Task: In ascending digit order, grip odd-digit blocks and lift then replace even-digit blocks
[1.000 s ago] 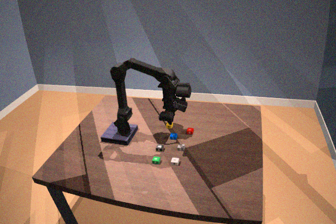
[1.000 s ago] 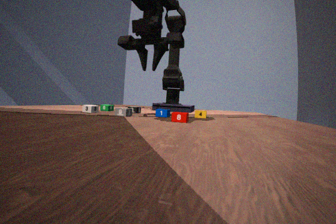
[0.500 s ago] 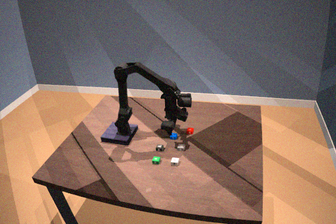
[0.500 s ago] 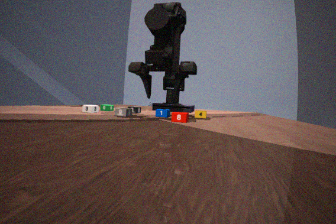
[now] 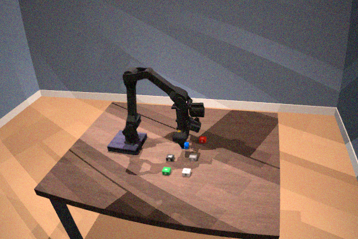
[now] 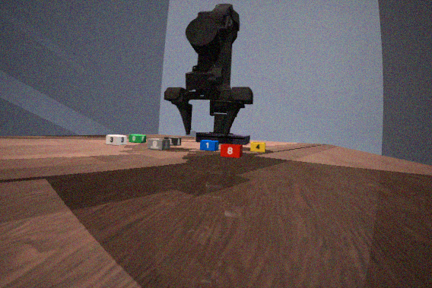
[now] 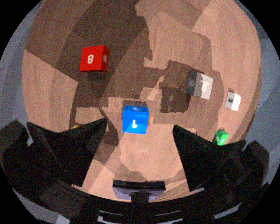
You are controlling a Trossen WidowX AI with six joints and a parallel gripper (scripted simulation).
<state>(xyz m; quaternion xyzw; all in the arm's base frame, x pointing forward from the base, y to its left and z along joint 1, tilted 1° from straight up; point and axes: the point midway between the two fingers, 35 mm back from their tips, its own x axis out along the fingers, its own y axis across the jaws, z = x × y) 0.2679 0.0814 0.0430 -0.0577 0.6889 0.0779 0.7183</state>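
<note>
My gripper (image 6: 207, 134) (image 7: 140, 125) is open and empty, its fingertips above block height. The blue block (image 5: 186, 145) (image 6: 208, 145) (image 7: 135, 120), digit 1, shows between the fingertips in the wrist view. The red block (image 5: 202, 140) (image 6: 231, 150) (image 7: 94, 59) shows 8. The yellow block (image 5: 179, 131) (image 6: 258, 147) shows 4 and is mostly hidden in the wrist view. The white block (image 5: 186, 172) (image 6: 115, 140) (image 7: 233, 100) shows 3. The green (image 5: 166, 171) (image 6: 137, 138) (image 7: 221, 137), grey (image 5: 193, 157) (image 6: 158, 144) (image 7: 200, 84) and black (image 5: 170, 157) (image 6: 175, 141) blocks have digits I cannot read surely.
All blocks stand apart on the wooden table (image 5: 239, 185) (image 6: 266, 230). The arm's dark base (image 5: 126, 143) (image 6: 243, 140) is left of them in the top view. The red block is beyond the blue one in the wrist view. Shadows cross the table.
</note>
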